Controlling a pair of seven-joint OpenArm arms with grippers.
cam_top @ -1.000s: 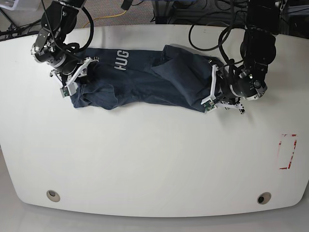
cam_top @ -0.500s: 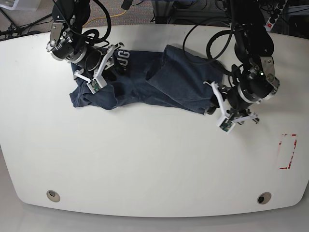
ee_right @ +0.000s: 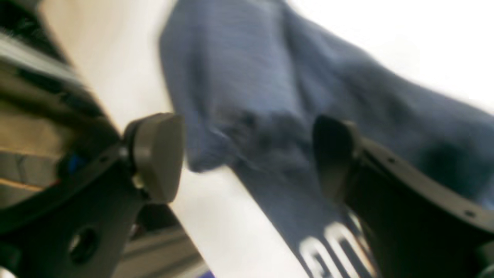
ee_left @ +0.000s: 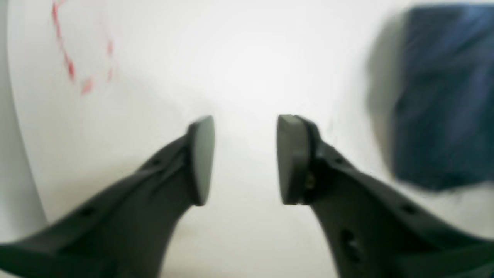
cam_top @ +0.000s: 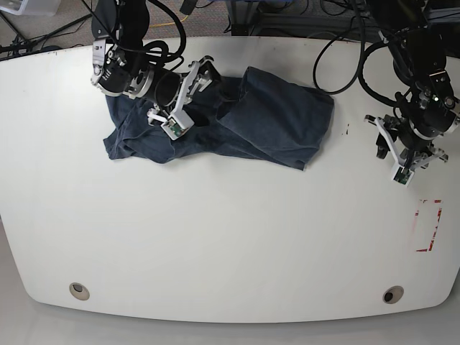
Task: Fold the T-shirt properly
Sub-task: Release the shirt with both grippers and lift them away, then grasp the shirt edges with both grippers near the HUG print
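Note:
The dark navy T-shirt (cam_top: 273,122) lies bunched and wrinkled across the far middle of the white table (cam_top: 215,237). My right gripper (cam_top: 188,97) hovers over its left half with the jaws spread wide and nothing pinched. In the right wrist view the right gripper (ee_right: 247,158) straddles a fold of the T-shirt (ee_right: 278,100), with blurred white lettering (ee_right: 335,251) below. My left gripper (cam_top: 388,154) is open over bare table, well right of the shirt. In the left wrist view the left gripper (ee_left: 245,160) holds nothing, and the T-shirt (ee_left: 444,96) shows at the right.
A red tape rectangle (cam_top: 429,225) marks the table near its right edge, seen blurred as red marks (ee_left: 69,65) in the left wrist view. Two round holes (cam_top: 79,290) (cam_top: 392,295) sit near the front edge. Cables and gear crowd the space behind the table.
The left gripper let go of the shirt's right edge and drew away to the right. The right gripper moved right over the shirt and opened wide. The shirt's right end has settled.

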